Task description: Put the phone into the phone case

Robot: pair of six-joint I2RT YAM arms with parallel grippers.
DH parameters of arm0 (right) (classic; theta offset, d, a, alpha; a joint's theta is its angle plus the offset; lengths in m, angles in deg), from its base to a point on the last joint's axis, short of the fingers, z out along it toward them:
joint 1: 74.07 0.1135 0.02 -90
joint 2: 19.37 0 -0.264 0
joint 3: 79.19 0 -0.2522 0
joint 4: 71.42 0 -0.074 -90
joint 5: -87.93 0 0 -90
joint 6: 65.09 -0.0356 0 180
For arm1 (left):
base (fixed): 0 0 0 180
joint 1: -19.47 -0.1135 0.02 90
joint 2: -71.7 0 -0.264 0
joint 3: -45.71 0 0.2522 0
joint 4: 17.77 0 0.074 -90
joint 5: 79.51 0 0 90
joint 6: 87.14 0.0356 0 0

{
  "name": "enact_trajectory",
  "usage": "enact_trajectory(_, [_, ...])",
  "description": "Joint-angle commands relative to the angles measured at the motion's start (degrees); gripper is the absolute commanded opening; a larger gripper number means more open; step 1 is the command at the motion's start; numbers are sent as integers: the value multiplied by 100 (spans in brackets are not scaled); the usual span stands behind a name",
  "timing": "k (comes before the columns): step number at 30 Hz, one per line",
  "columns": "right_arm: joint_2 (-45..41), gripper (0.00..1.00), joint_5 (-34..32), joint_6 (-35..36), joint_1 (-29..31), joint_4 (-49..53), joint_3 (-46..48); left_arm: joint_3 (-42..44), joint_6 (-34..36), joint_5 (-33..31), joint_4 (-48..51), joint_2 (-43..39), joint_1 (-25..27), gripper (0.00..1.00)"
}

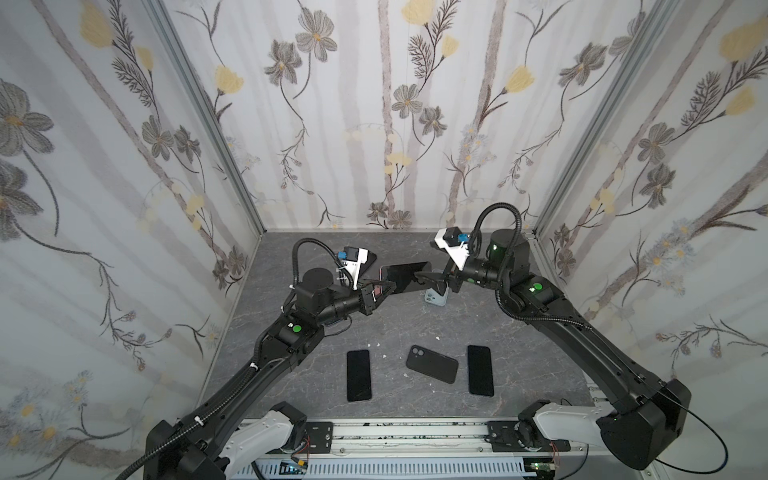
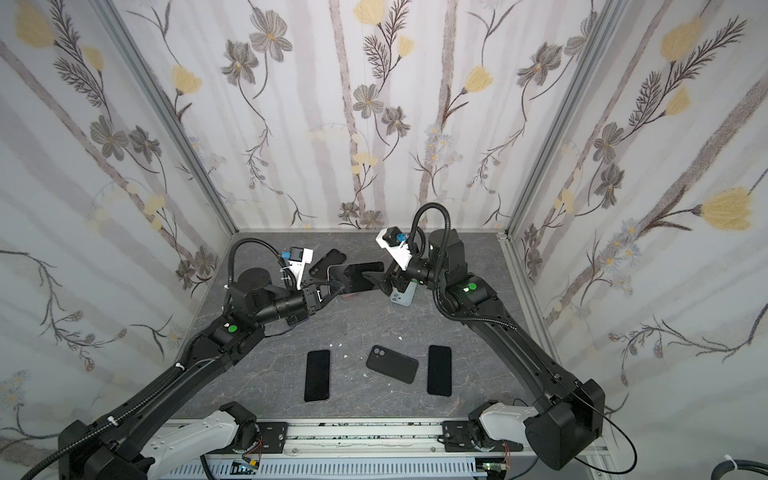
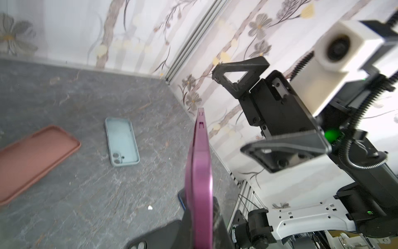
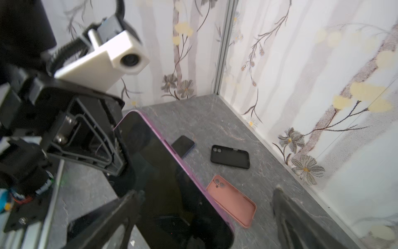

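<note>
Left wrist: phone (image 3: 200, 172) edge-on (long axis away)

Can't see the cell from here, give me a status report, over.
Left hand shut on purple-edged phone, held off the table. Right hand open, jaws near its free end. Blue case lies below.

Over the back middle of the grey marbled tabletop (image 1: 395, 324), the purple-edged flat phone (image 1: 405, 275) hangs between my left gripper (image 1: 385, 288) and my right gripper (image 1: 424, 281), with a pale blue rubbery phone case (image 1: 436, 299) lying beneath the right one. Along the front lie a black glass phone (image 1: 358, 375) left, a black matte phone case (image 1: 432, 364) middle and a second black glass phone (image 1: 480, 370) right.
</note>
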Motion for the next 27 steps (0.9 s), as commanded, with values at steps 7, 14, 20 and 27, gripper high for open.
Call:
enact_trajectory(7, [363,80,2176,-2931,-408,-1164,-720,642,-110,-257,-2527,-947,-15,0])
enact_trajectory(14, [552,70,2835,-3312,-398,-1196,-925,638,-199,-41,-3127,-1037,-11,0])
enact_trajectory(20, [491,55,3321,-3534,-298,-1293,-892,547,-290,52,-3151,-978,-13,0])
enact_trajectory(27, [288,39,3334,-3461,-256,-1216,-784,773,-606,-12,-3510,-896,-3,0])
